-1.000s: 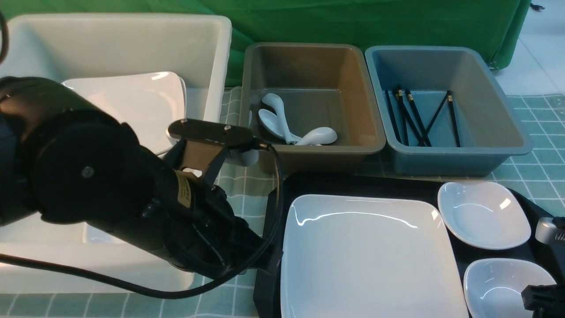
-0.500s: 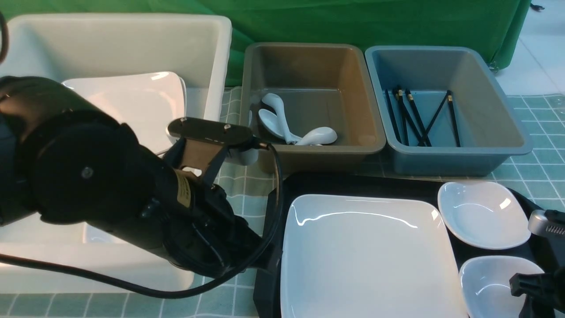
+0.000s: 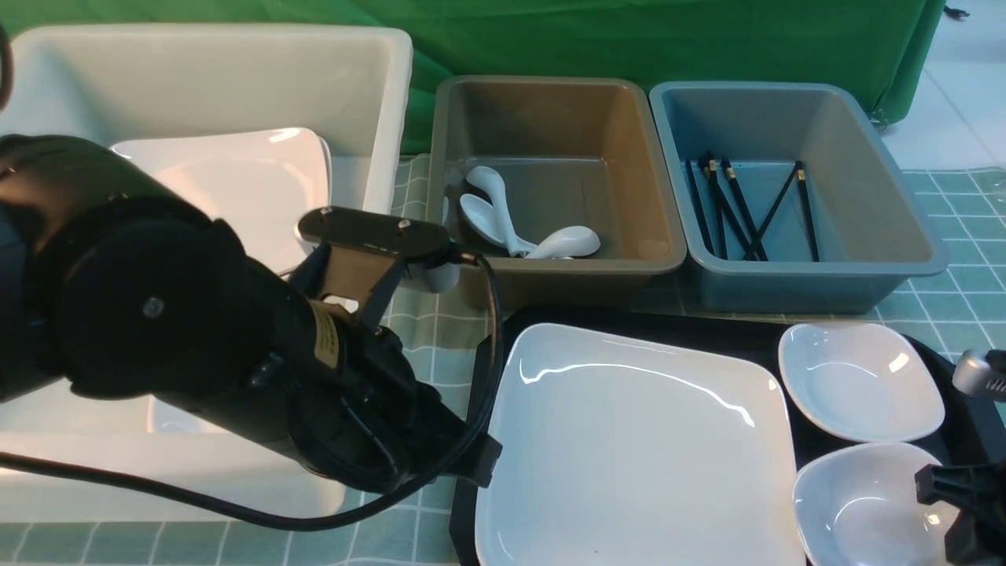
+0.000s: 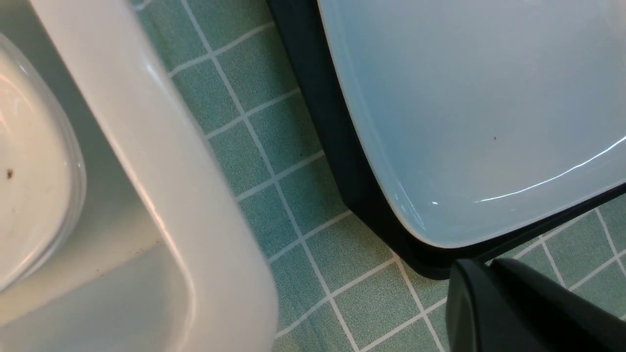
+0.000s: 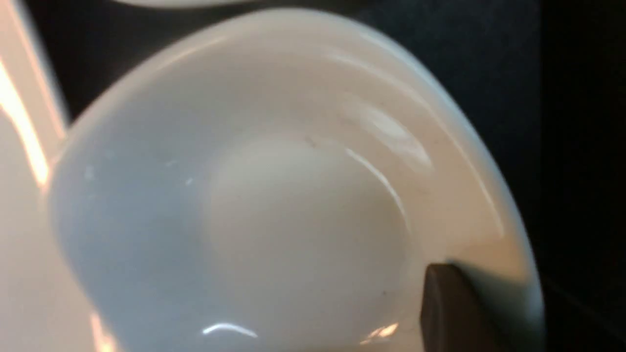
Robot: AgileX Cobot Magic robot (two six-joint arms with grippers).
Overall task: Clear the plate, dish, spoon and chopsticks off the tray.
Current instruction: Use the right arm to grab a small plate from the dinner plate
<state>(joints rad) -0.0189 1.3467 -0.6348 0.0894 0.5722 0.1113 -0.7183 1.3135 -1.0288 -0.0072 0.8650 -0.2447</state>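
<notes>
1. Your sorting looks well begun. The spoons [image 3: 511,220] lie in the grey-brown bin [image 3: 629,141] at 12 o'clock. The chopsticks [image 3: 747,212] lie in the blue-grey bin [image 3: 864,157] at 1 o'clock. A second plate [image 3: 236,181] sits in the white tub [image 3: 236,71] at 10 o'clock.
2. Left on the tray [image 3: 707,334] at 5 o'clock are the plate [image 3: 637,448], the far dish [image 3: 860,381] and the near dish [image 3: 857,507]. No spoon or chopstick shows there.
3. Your left gripper [image 3: 479,464] is clenched in the air well above the plate's 8 o'clock corner. No view shows the rim between its jaws, so treat the plate as unheld.
4. Your right gripper [image 3: 947,483] is at the near dish's 3 o'clock rim, with one pad [image 5: 450,303] against the inner wall. The other pad is hidden, so I cannot tell whether it is clamped.
5. The plate's 9 o'clock edge lies inside the tray rim. The near dish sits tight against the plate's 3 o'clock edge.
6. The tablecloth [image 3: 440,346] strip between tub and tray is narrow, and your left arm fills it. Both bins stand just past the tray's 12 o'clock rim, so I'd lift clear before carrying.
</notes>
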